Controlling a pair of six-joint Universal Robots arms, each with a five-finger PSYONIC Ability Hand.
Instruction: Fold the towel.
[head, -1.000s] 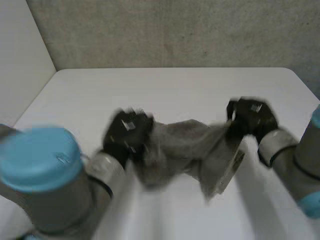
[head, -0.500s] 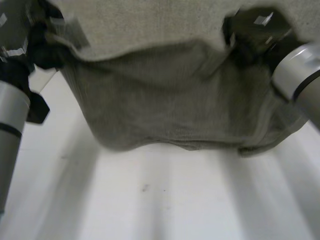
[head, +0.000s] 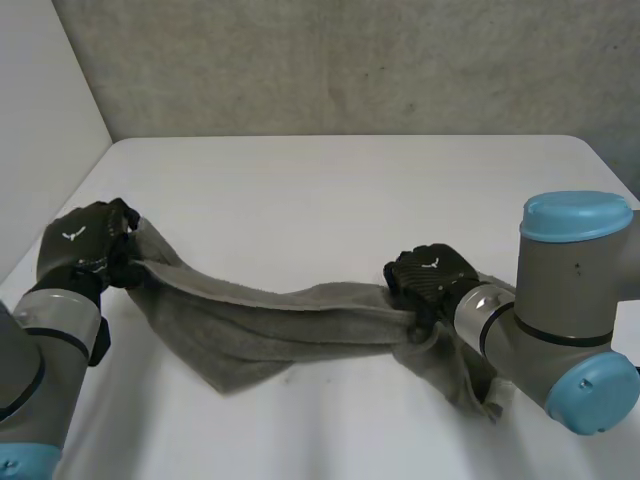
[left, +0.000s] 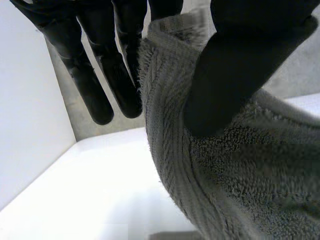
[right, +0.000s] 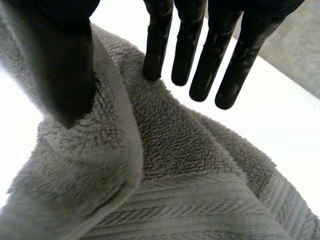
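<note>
The left hand (head: 85, 245) has one end of the grey towel (head: 290, 320) pinched: from its own wrist you can see the thumb bearing down on the pile while the fingers (left: 100, 80) run nearly straight along the other side of the hemmed edge, which rises between them. The right hand (head: 430, 278) is opening and letting go of the other end, thumb pressed into a thick rolled fold, fingers (right: 200, 55) straight and slightly apart with most of their tips clear of the cloth. Between the two hands the towel is bunched into a long, loose band that sags onto the white bench (head: 340, 190) and lies across it; a flap spreads out flat on the bench under the middle of the band, and a crumpled tail trails past the right hand, just beside the right arm (head: 570, 300). Behind the bench stands a rough grey wall (head: 340, 60), and a plain white panel (head: 40, 120) closes off the left side. The left arm (head: 30, 390) reaches up along the bench's left edge, its hand back-upward near that edge; the right arm is bent in low from the right, its hand pointing in towards the middle, well apart from the other
</note>
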